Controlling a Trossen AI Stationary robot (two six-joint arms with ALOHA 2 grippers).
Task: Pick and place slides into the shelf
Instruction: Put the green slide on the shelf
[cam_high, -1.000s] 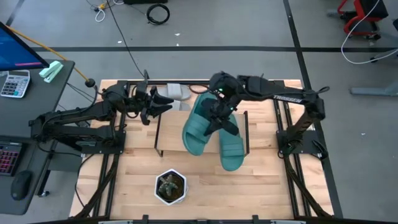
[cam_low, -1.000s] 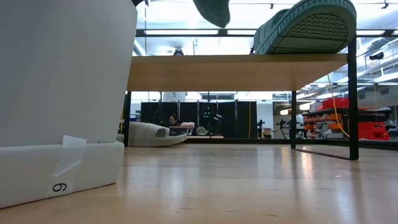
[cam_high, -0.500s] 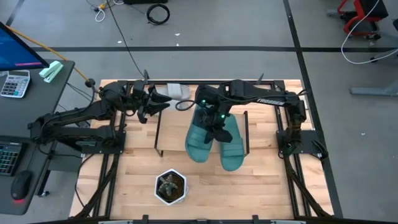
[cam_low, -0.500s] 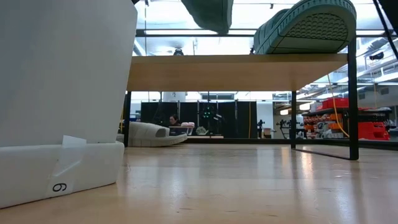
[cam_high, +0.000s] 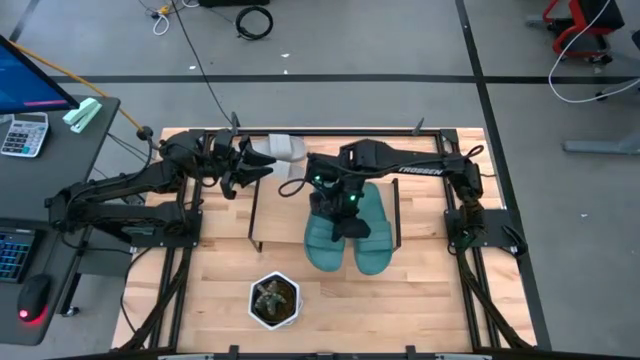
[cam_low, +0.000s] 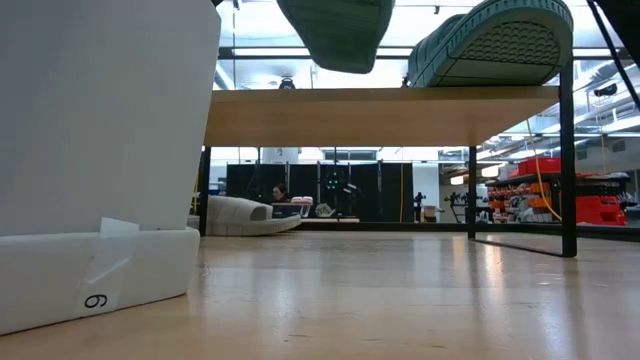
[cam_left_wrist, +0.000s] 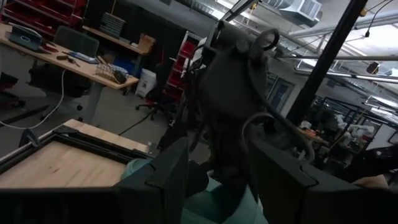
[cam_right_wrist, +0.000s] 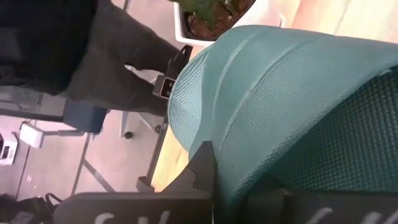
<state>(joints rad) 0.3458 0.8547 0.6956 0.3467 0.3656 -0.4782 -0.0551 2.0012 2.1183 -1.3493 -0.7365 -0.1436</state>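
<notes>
Pale wood covers the big table (cam_high: 420, 290), and on it stands the shelf (cam_high: 262, 215), a low board on thin black legs. From where I stand the right arm reaches across over the shelf top, its right gripper (cam_high: 335, 205) clamped shut on a teal sandal (cam_high: 322, 240), which hangs just above the board in the low view, toe dipping. Its mate, the second teal sandal (cam_high: 373, 235), already lies on the shelf right beside it, toe sticking out past the front edge. A grey sandal (cam_high: 278, 149) sits at the table's far edge, close to the left gripper (cam_high: 250, 172), whose fingers stand apart around nothing. A small potted plant (cam_high: 273, 300) sits near the front.

These sandals look light and rubbery, I'd say: bendy rather than stiff, with a textured surface that shouldn't slip much. The wide strap or the rim of the sole seems the sensible place to pinch; held by one end, the sandal would likely droop and swing.
</notes>
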